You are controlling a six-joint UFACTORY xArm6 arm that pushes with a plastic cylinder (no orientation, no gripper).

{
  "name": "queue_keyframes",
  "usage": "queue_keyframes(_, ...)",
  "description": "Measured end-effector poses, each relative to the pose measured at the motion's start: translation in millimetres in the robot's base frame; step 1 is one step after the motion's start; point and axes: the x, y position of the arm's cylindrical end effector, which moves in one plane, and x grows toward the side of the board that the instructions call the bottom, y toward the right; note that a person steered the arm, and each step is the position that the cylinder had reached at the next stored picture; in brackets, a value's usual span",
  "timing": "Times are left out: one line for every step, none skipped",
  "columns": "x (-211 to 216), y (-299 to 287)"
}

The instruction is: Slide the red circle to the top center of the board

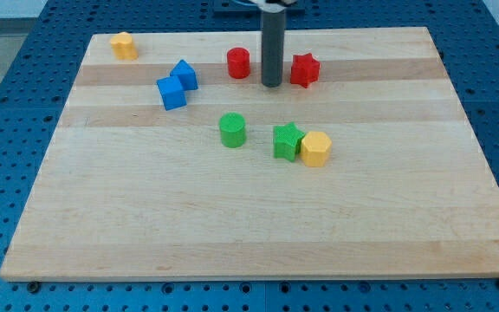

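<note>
The red circle (238,63) stands near the view's top, a little left of centre, on the wooden board (258,225). My tip (271,85) rests on the board just right of the red circle, with a small gap between them. A red star (304,70) sits just right of the rod. The rod rises straight up out of the view's top.
A yellow heart (124,45) sits at the top left corner. Two blue blocks (184,74) (171,93) touch left of the red circle. A green circle (232,130), a green star (288,141) and a yellow hexagon (315,149) lie mid-board.
</note>
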Motion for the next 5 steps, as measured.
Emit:
queue_keyframes(0.2, -35.1)
queue_keyframes(-9.5, -54.9)
queue_keyframes(-26.5, -56.7)
queue_keyframes(-38.7, -54.6)
queue_keyframes(-51.1, -54.6)
